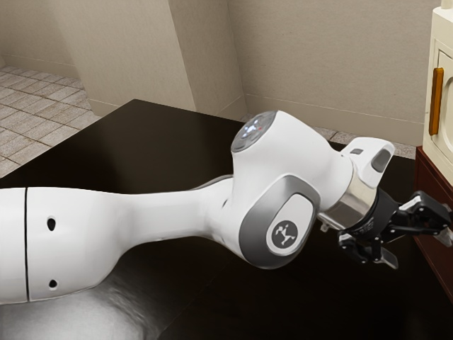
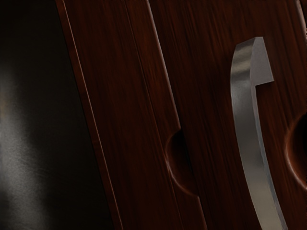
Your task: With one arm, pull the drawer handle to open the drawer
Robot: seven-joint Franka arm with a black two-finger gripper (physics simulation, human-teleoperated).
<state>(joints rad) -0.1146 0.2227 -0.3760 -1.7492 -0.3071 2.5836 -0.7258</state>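
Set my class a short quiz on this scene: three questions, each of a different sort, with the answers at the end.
1. True or false: in the exterior view, the fingertips of the gripper are pressed together.

2. Choose one. The handle in the wrist view is:
a) a round wooden knob
b) a curved metal bar
c) a loop of rope

3. Fill in the missing word: at the exterior view's right, a cream-coloured box carries an upright bar whose colour is ____-brown.

Key: 1. False; 2. b; 3. orange
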